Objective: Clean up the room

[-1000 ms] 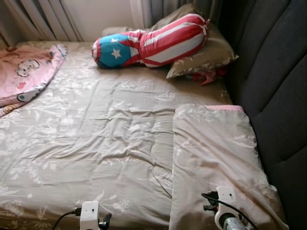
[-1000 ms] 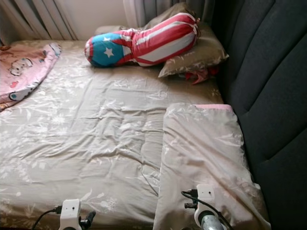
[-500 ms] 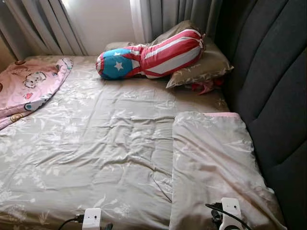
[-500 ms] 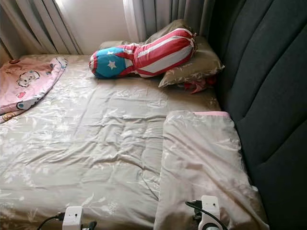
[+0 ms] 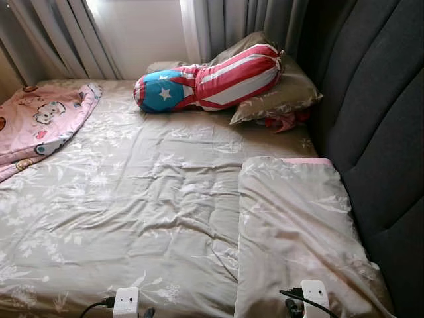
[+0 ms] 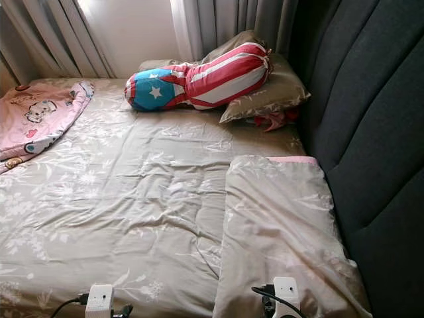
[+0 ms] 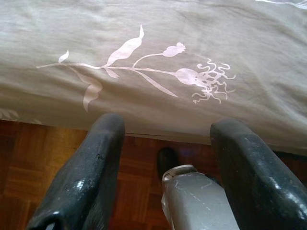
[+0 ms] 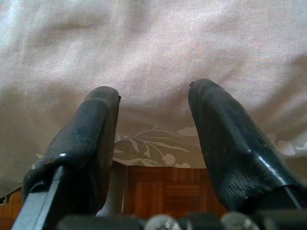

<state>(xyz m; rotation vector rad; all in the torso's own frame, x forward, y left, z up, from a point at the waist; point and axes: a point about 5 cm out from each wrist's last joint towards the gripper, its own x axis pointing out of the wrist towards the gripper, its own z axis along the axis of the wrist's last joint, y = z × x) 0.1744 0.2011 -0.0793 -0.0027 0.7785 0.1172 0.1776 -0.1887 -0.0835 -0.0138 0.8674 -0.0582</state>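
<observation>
A bed (image 5: pixel 132 199) with a beige flowered sheet lies before me. A flat beige pillow (image 5: pixel 298 232) rests at its near right, against the dark headboard (image 5: pixel 377 119). At the far end a red, white and blue striped bolster with a star (image 5: pixel 212 76) leans on another beige pillow (image 5: pixel 278 93). A pink cartoon blanket (image 5: pixel 40 122) lies at the far left. My left gripper (image 7: pixel 165 129) is open at the bed's near edge, above the wooden floor. My right gripper (image 8: pixel 153 110) is open just short of the near pillow's edge. Both wrists (image 5: pixel 126 301) (image 5: pixel 311 295) show at the bottom.
A small red cloth (image 5: pixel 285 121) lies under the far pillow by the headboard. Grey curtains (image 5: pixel 59 40) hang behind the bed. Wooden parquet floor (image 7: pixel 29 163) shows below the bed's edge. The middle of the sheet is wrinkled.
The head camera has tilted up, so the scene sits lower and more curtain shows. Both wrists now show nearer the bottom edge of the view. Nothing on the bed has moved.
</observation>
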